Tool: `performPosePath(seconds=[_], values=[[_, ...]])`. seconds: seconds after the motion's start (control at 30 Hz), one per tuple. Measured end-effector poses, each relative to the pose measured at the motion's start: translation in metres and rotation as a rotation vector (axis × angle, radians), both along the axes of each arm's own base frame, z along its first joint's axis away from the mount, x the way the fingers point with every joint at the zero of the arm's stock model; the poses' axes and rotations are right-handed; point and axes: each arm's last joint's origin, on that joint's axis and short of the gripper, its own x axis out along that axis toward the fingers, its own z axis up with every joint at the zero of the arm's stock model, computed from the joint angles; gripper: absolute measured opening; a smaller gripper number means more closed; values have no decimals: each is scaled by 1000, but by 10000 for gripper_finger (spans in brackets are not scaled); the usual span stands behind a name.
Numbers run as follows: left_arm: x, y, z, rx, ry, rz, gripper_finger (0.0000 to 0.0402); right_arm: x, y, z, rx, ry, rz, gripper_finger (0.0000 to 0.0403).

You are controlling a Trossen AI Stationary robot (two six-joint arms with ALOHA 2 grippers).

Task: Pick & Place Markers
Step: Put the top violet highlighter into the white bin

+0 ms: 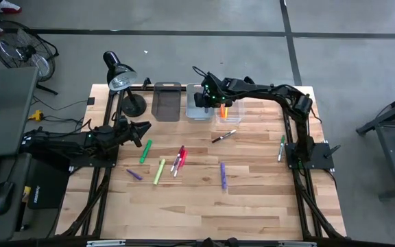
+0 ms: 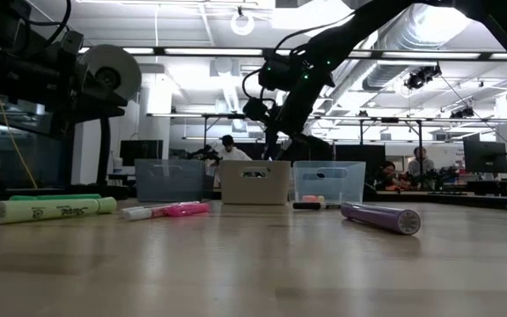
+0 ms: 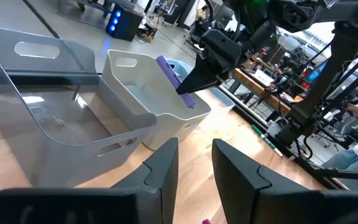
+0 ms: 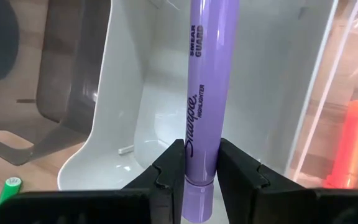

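Note:
My right gripper (image 1: 203,98) hangs over the white middle bin (image 1: 199,110) at the table's far edge, shut on a purple highlighter (image 4: 209,74). In the left wrist view that highlighter (image 3: 174,79) slants above the bin's opening (image 3: 143,87). My left gripper (image 1: 141,132) waits open (image 3: 194,165) near the table's left edge. Loose on the wood lie a green marker (image 1: 146,151), a lime one (image 1: 159,171), a short purple one (image 1: 134,174), a red and pink cluster (image 1: 178,159), a purple one (image 1: 223,175), a black-and-white one (image 1: 223,136) and another green (image 1: 282,147). My right gripper pinches the purple highlighter between its two fingers, on the barrel just above the seam near one end (image 4: 199,163). The fingers (image 4: 169,165) lie across the barrel. The highlighter is lifted clear and tilted, its long free part reaching out over the inside of the white bin (image 4: 135,124).
A smoky bin (image 1: 166,101) stands left of the white one. A clear bin (image 1: 228,113) on its right holds an orange marker (image 4: 347,137). A black desk lamp (image 1: 123,81) stands at the far left corner. People sit at desks beyond the table (image 2: 227,151).

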Motion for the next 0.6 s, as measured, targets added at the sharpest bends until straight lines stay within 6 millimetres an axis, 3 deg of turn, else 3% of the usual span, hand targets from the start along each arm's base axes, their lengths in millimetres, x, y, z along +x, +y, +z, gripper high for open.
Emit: performPosePath(seconds=[0.6], values=[[0, 0, 0, 1, 0, 3, 97, 0, 0, 0, -13, 3, 52, 87]])
